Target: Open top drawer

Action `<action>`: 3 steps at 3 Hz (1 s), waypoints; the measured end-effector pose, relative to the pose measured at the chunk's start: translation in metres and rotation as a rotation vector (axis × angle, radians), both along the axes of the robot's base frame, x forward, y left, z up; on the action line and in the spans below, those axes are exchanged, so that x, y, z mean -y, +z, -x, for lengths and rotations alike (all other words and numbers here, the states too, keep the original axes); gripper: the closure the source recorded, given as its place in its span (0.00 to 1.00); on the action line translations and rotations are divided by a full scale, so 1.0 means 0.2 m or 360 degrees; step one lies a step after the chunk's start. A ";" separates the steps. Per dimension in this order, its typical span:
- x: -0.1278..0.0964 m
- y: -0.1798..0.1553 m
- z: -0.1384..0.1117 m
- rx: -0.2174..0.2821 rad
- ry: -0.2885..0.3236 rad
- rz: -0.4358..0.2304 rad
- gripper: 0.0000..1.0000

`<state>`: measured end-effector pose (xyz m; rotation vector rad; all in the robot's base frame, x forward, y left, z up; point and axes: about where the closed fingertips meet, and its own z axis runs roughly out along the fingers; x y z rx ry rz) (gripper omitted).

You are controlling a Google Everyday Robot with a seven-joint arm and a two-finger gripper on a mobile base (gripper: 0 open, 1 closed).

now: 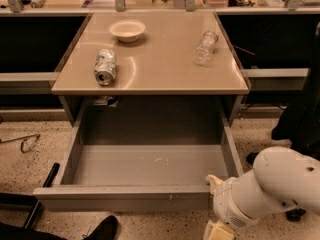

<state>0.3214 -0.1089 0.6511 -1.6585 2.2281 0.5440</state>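
Gripper sits low at right end of drawer front, at its corner. Grip state: open. Drawer stands well out from under table, extending left of gripper. Front's long axis runs left-right. Judgement: nearly done; remaining pull goes straight away from table.

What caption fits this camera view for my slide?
Top drawer pulled open; gripper at its front-right corner; bowl, can, bottle on tabletop.
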 end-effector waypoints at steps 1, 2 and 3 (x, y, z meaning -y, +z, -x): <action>0.00 0.00 0.03 -0.0009 -0.0003 0.0013 0.00; -0.02 0.03 0.08 -0.0006 0.0004 0.0010 0.00; 0.06 0.10 0.34 0.0001 -0.0083 0.0092 0.00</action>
